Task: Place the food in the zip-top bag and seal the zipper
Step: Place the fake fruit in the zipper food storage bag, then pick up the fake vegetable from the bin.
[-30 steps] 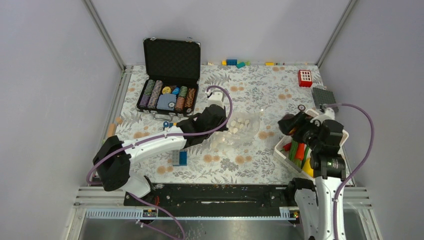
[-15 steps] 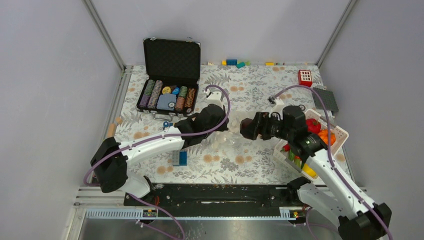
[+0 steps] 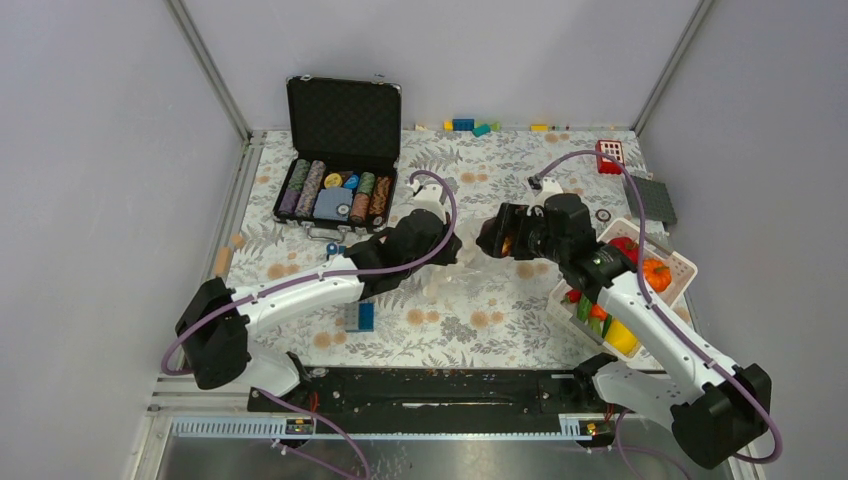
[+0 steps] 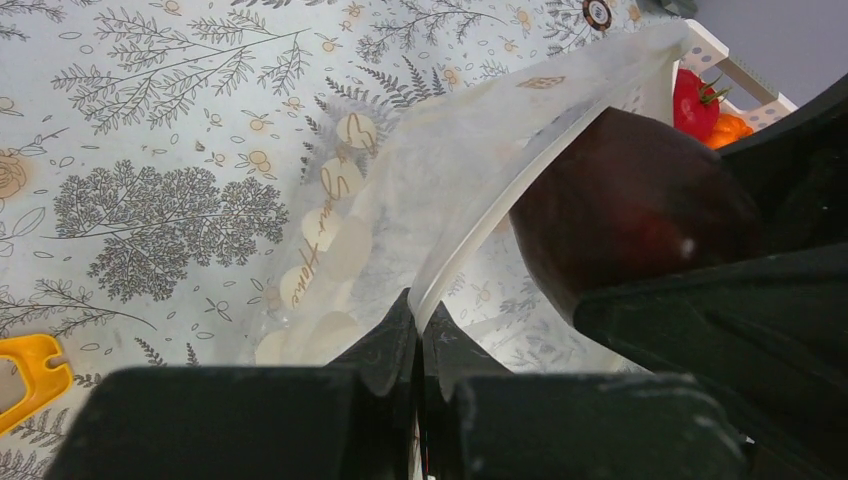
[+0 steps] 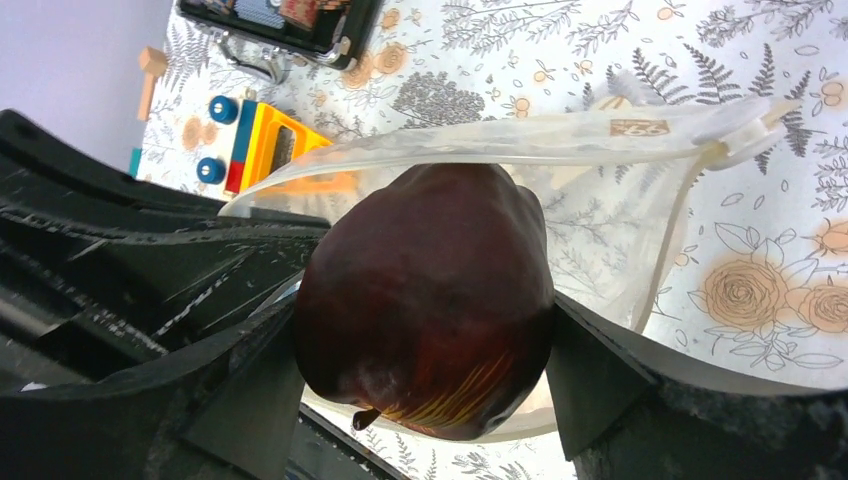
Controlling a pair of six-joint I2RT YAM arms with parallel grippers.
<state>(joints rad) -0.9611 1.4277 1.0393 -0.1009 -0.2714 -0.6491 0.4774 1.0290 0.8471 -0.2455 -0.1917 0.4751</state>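
Observation:
The zip-top bag [image 4: 340, 200], clear with cream dots, hangs lifted over the flowered table. My left gripper [image 4: 418, 310] is shut on the bag's zipper strip [image 4: 500, 190] and holds the mouth up. A dark red toy fruit [image 5: 430, 300] sits between the fingers of my right gripper [image 5: 420, 335], which is shut on it right at the bag mouth [image 5: 600, 200]. In the top view the two grippers [image 3: 450, 248] [image 3: 497, 238] face each other mid-table. More food lies in the white basket [image 3: 684, 265]: a red tomato [image 3: 625, 247], an orange pumpkin [image 3: 656, 272], green pods [image 3: 585, 308] and a yellow piece [image 3: 622, 337].
An open black case of poker chips [image 3: 335, 190] stands at the back left. A blue block [image 3: 360, 315] lies near the left arm. A red block [image 3: 610, 155], a grey plate [image 3: 648, 198] and small blocks [image 3: 465, 125] sit along the far edge.
My right arm swung left from the basket to the bag mouth, carrying the dark red fruit. The left gripper kept its hold on the bag's edge and barely moved.

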